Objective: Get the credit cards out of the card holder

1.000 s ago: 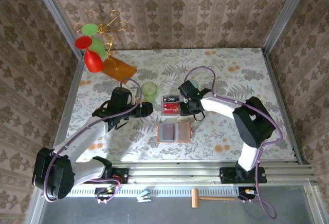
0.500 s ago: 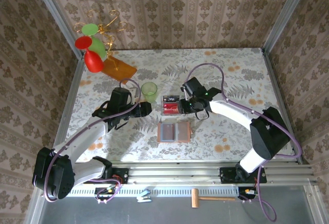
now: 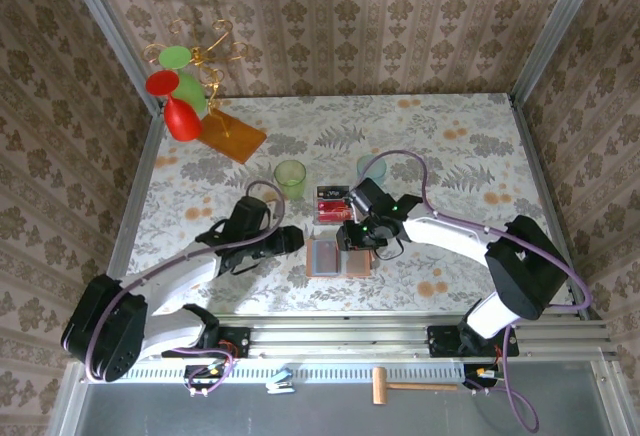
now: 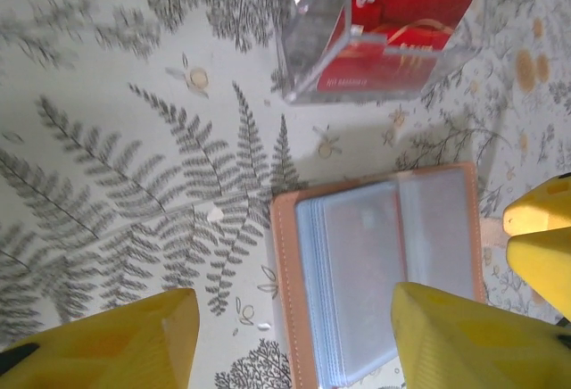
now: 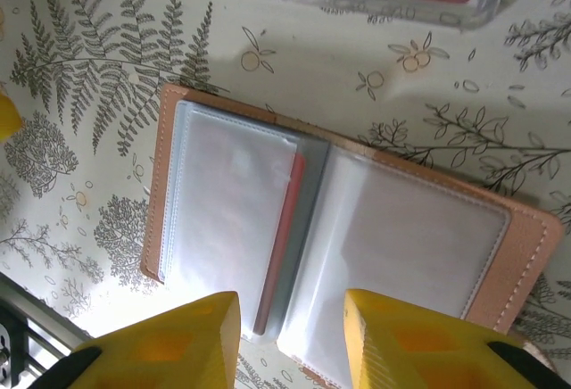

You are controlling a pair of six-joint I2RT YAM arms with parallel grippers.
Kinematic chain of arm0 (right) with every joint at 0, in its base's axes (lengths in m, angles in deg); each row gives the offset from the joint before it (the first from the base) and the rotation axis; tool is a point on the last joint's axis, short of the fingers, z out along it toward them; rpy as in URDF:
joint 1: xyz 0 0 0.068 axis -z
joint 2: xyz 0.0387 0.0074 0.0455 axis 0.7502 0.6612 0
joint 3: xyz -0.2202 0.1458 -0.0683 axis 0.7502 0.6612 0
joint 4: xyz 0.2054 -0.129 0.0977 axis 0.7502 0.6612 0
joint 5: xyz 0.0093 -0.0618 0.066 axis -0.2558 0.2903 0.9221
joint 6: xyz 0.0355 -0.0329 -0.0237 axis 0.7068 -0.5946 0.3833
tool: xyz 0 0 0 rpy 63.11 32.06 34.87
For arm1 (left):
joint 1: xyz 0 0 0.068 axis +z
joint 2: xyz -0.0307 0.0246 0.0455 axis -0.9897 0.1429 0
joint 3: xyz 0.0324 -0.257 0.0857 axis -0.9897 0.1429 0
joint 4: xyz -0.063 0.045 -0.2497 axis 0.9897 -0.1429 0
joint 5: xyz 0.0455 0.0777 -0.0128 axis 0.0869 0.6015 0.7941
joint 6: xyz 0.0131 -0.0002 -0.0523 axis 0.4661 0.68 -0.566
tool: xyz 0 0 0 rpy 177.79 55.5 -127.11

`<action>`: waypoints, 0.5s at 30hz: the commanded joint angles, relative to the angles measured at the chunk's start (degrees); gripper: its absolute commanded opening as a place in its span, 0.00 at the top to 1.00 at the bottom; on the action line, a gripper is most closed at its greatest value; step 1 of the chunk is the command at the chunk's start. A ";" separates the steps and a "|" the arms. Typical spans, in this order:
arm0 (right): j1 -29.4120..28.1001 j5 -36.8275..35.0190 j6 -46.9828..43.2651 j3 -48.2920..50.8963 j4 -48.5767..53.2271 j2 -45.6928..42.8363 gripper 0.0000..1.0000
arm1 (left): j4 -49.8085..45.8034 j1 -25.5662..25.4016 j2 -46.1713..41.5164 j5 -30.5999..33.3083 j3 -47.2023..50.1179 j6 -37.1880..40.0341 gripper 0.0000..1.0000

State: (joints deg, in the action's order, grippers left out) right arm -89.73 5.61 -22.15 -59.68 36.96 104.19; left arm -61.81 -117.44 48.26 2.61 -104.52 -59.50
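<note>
Your left tool [image 4: 290,318] hangs released, jaws apart, over the left edge of the card holder [image 4: 384,273], which lies open on the tabletop [image 4: 107,139]. Your right tool [image 5: 290,318] hovers above its spine, spread and empty. Red credit cards [image 4: 401,23] sit in the clear box [image 4: 303,32] just beyond.

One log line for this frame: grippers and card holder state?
card holder: lying open | red card: in centre pocket | left gripper: open, by holder's left edge | right gripper: open, over holder
</note>
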 commanded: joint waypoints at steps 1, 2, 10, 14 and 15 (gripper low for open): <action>-0.26 1.77 3.59 1.98 -2.95 -2.07 0.64 | 6.33 -1.77 1.19 -0.64 2.21 -4.99 0.48; -0.27 2.00 4.05 2.46 -3.45 -2.14 0.65 | 7.26 -2.40 1.63 -0.47 2.76 -5.91 0.51; -0.36 3.28 6.06 4.75 -5.95 -1.78 0.66 | 11.90 -5.89 6.01 0.19 4.93 -9.65 0.64; -0.39 3.67 6.91 5.26 -6.65 -1.64 0.67 | 13.61 -6.87 8.33 0.12 5.20 -10.65 0.70; -0.45 3.73 7.16 5.31 -6.79 -1.54 0.68 | 14.03 -6.97 8.91 -0.02 5.27 -10.92 0.72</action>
State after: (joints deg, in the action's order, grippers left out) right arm -89.78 8.08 -16.79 -55.18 31.51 103.47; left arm -50.62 -123.83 55.95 2.48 -100.01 -68.68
